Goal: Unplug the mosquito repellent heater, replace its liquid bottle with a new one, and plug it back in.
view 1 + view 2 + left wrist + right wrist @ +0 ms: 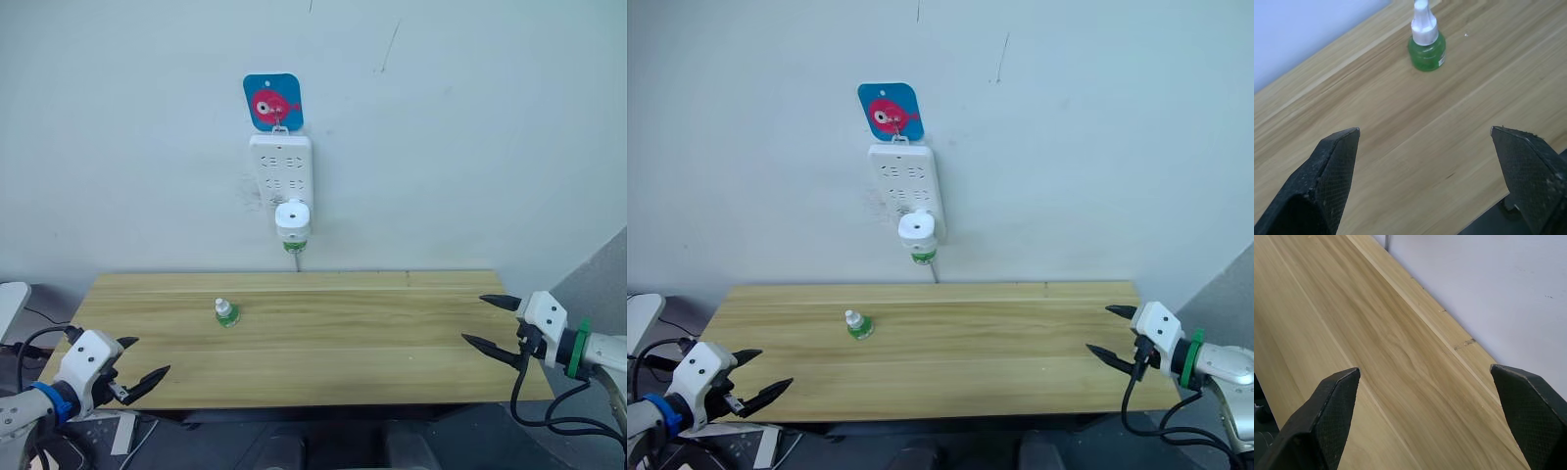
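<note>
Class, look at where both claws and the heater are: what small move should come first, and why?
Probably raise the right claw toward the mosquito repellent heater. The heater is plugged into the power strip on the wall, both claws are open and low at the table edges, and the spare bottle waits untouched.

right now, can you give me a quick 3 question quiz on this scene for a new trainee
1. True or false: the mosquito repellent heater is plugged into the power strip on the wall.
2. Multiple choice: the spare liquid bottle is A) standing on the table, B) in the left gripper, C) lying on the floor.
3. Fill in: both the left gripper and the right gripper are ____, holding nothing.

Key: 1 true. 2 A; it stands upright on the robot's left half of the table, nearer the left gripper. 3 open.
</note>
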Motion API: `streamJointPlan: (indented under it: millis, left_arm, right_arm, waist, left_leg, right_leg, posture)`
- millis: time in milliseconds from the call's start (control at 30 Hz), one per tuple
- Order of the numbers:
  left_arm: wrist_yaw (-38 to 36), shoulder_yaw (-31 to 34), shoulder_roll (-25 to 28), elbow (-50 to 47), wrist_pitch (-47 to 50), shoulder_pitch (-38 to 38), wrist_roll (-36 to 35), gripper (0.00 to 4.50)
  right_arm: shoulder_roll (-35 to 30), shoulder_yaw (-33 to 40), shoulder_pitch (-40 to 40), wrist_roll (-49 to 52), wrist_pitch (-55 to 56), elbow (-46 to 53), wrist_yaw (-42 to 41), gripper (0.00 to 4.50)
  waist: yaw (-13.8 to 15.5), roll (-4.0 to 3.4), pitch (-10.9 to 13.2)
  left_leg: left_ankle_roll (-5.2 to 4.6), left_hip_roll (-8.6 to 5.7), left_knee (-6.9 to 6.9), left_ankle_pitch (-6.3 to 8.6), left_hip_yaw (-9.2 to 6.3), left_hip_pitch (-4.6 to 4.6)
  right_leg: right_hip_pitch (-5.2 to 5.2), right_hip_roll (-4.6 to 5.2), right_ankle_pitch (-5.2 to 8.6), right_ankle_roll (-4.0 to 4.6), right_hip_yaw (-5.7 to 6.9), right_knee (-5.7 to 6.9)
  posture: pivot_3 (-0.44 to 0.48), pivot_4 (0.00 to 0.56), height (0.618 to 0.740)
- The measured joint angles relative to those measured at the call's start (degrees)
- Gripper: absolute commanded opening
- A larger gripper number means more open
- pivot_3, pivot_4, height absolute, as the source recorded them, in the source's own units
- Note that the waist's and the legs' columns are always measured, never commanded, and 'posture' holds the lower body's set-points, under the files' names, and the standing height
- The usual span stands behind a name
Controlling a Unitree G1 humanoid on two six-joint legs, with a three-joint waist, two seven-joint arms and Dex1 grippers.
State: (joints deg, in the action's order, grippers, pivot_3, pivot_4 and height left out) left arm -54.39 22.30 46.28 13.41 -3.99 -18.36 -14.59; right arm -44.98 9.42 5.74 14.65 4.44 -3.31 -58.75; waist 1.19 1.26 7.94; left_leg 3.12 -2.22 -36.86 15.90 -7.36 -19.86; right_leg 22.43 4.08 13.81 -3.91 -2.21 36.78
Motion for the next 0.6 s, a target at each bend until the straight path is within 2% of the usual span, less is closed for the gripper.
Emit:
streamJointPlan:
  millis: [400,600]
  left_arm:
    - [0.78,2.16,0.03,-0.05,-0.58,-2.82,-0.24,4.5]
    - [1.55,2.3,-0.11,-6.55,5.28,-1.93,-2.15,4.5]
  right_arm:
    - [-0.05,0.02,1.73,0.01,-0.44,2.26,0.08,4.45]
    - [-0.08,0.03,1.74,0.18,-1.49,5.09,0.29,4.45]
  waist:
    - [0.02,0.08,1.38]
    - [-0.1,0.17,2.4]
  left_leg:
    - [0.01,0.03,0.0,0.01,-0.05,-0.03]
    - [0.01,0.08,-0.02,0.01,-0.08,-0.05]
  right_leg:
    - [0.03,0.01,0.01,0.01,0.02,0.0]
    - [0.03,0.03,0.01,0.01,0.02,0.02]
  posture:
    - [0.084,0.149,0.74]
    - [0.048,0.156,0.74]
